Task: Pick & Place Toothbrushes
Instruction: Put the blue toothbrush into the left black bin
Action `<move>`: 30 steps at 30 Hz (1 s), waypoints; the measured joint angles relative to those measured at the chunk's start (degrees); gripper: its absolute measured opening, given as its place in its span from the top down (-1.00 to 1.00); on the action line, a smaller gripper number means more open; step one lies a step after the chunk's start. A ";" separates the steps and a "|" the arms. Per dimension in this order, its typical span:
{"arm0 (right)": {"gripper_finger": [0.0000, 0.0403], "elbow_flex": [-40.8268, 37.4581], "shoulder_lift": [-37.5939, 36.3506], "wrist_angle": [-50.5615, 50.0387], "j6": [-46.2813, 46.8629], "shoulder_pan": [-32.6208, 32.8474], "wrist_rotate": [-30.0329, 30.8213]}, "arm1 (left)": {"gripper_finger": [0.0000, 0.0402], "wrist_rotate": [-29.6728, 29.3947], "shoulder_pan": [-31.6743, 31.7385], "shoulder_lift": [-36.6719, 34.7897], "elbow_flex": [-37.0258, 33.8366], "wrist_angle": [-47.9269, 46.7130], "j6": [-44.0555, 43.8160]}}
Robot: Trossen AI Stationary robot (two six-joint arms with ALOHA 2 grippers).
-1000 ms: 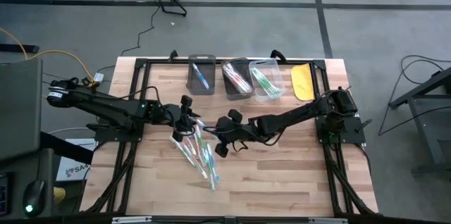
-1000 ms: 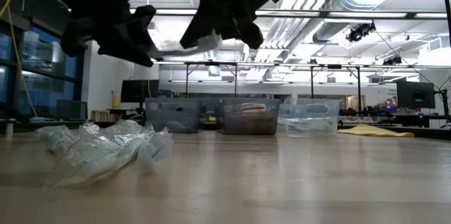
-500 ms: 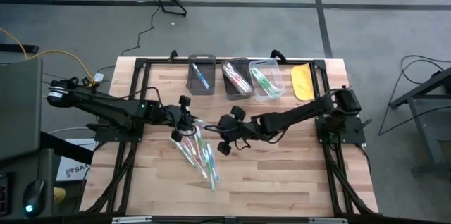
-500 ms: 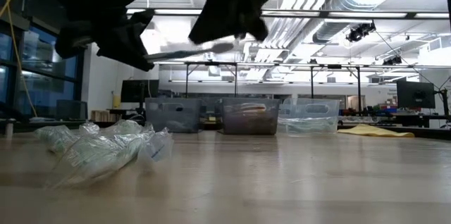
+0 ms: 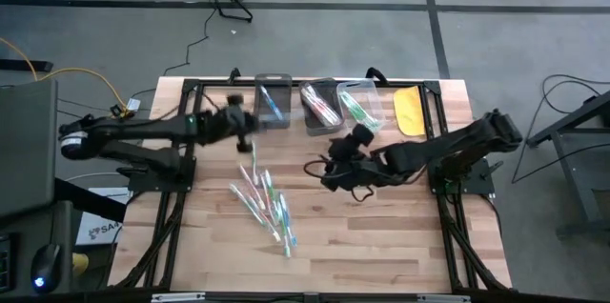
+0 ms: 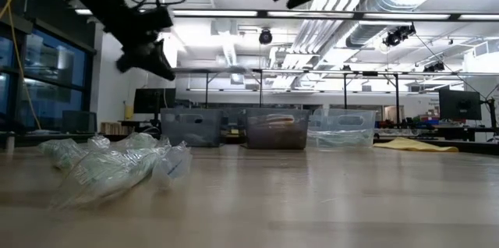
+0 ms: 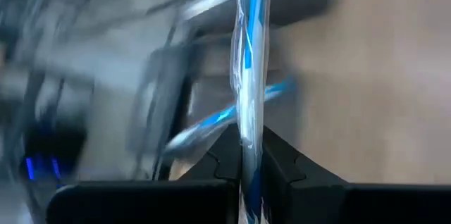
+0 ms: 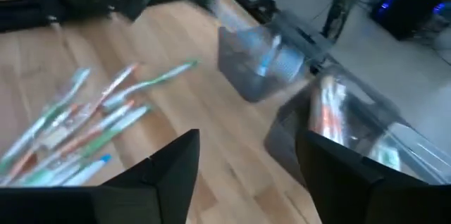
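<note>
Blue-and-white toothbrush [image 7: 250, 76] is sitting pinched in the left tool [image 5: 244, 124], its long axis pointing at the grey bin [image 5: 273, 102] by the table's far edge; the right tool [image 5: 329, 171], fingers spread and holding nothing, is hovering mid-table.

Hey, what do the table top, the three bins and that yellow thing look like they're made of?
Table top: pale wood, matte, with visible plank seams and grain. Bins: probably plastic, see-through, since the toothbrushes inside show through the walls. Yellow thing: flat and limp-looking, perhaps cloth, though the pictures leave that open.
</note>
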 joint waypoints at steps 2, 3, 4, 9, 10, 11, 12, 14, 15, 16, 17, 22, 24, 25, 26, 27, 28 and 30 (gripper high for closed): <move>-0.14 -0.02 -0.67 -3.30 0.64 0.19 1.69 | 0.92 0.84 4.86 -0.06 1.08 -0.30 -5.33; -0.14 -0.02 -0.72 -4.35 1.08 0.17 2.68 | 0.92 2.31 7.31 0.08 1.65 -0.44 -8.29; -0.15 -0.02 -0.74 -5.11 1.44 -0.04 3.65 | 0.92 4.82 9.80 0.34 2.24 -0.51 -11.38; -0.15 -0.02 -0.70 -9.46 4.32 -1.08 6.74 | 0.92 19.64 19.91 4.10 5.10 -2.29 -27.12; -0.15 -0.02 -0.70 -9.98 4.57 -1.27 6.76 | 0.92 20.86 20.97 5.33 5.45 -2.20 -29.97; -0.15 -0.02 -0.70 -10.28 4.58 -1.52 6.82 | 0.92 22.14 21.78 6.59 5.91 -2.16 -32.06; -0.15 -0.02 -0.70 -10.42 4.49 -1.72 6.88 | 0.92 23.58 22.53 7.88 6.45 -2.06 -32.85; -0.15 -0.02 -0.70 -10.50 4.10 -2.15 7.54 | 0.92 25.69 23.59 10.29 7.58 -2.32 -29.96; -0.15 -0.02 -0.70 -10.53 4.02 -2.33 7.87 | 0.92 25.97 24.03 11.32 8.27 -3.47 -29.64; -0.15 -0.02 -0.70 -10.57 4.00 -2.54 7.98 | 0.92 25.99 24.60 12.37 9.04 -3.94 -31.66; -0.15 -0.03 -0.70 -10.65 3.95 -2.69 7.98 | 0.92 26.19 25.11 13.59 10.04 -3.97 -34.57; -0.15 -0.02 -0.70 -11.53 3.92 -2.71 7.96 | 0.92 28.43 25.37 17.39 12.67 -4.65 -41.42; -0.15 -0.02 -0.70 -11.72 4.29 -2.70 7.90 | 0.92 28.40 24.87 18.72 12.69 -4.97 -44.04; -0.15 -0.02 -0.70 -11.86 4.35 -2.66 7.87 | 0.92 28.21 24.74 19.46 12.69 -4.76 -45.07; -0.15 -0.02 -0.70 -11.87 4.33 -2.55 7.85 | 0.92 28.04 24.64 20.15 12.69 -4.71 -45.80; -0.15 -0.02 -0.70 -11.83 4.38 -2.51 7.85 | 0.92 28.04 24.64 20.78 12.69 -4.61 -46.18; -0.15 -0.02 -0.70 -11.83 4.41 -2.51 7.83 | 0.92 28.04 24.64 21.33 12.69 -4.26 -46.98; -0.15 -0.02 -0.68 -11.83 4.46 -2.55 7.69 | 0.92 27.94 24.59 22.27 12.69 -4.41 -47.53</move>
